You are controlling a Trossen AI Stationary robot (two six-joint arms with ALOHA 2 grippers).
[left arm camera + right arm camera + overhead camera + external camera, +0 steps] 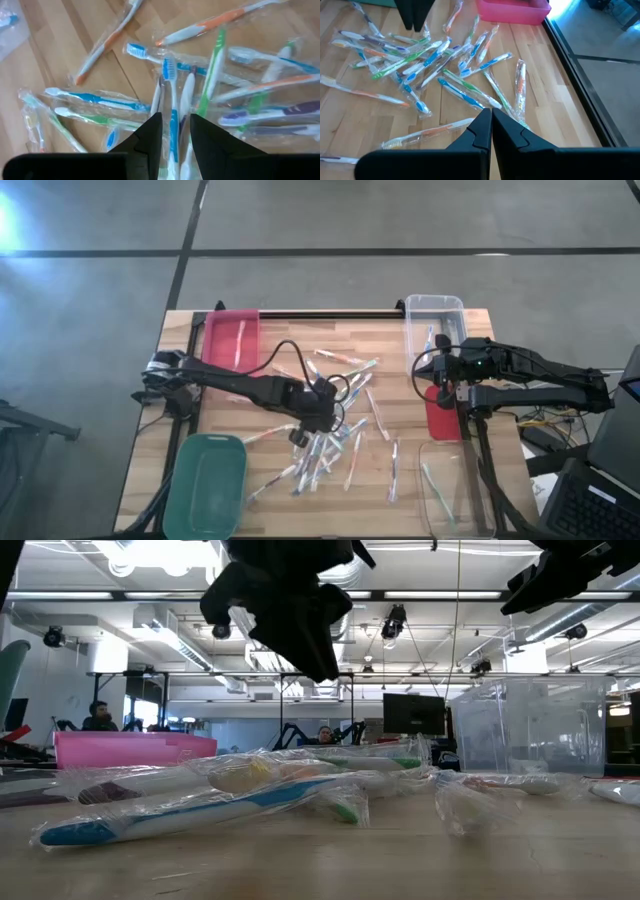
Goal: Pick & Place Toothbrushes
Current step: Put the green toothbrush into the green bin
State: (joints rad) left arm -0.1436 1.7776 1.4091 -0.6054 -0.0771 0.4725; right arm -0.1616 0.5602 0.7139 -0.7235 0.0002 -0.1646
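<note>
1. At the left of the wooden table [150, 470], a green bin [208, 480] was seen near the front edge and a pink bin [228, 340] at the back edge.
2. The left gripper [312, 423] was well above the middle of the table, its fingers [150, 137] parted and empty above a blue-and-white toothbrush [173, 125].
3. That toothbrush's long axis ran along the fingers, bristle head pointing away from the wrist.
4. The toothbrushes [330, 445], each wrapped in clear plastic, were scattered flat across the table's middle, pointing in many directions; an exact count could not be made.
5. At the right, the right gripper [444, 390] was held above the table with its fingers closed on nothing.
6. 2 clear bins [433, 320] [455, 490] and 1 red object [442, 420] were seen there.
7. Beyond the table, an open workroom with ceiling lights and 2 seated people was visible.
</note>
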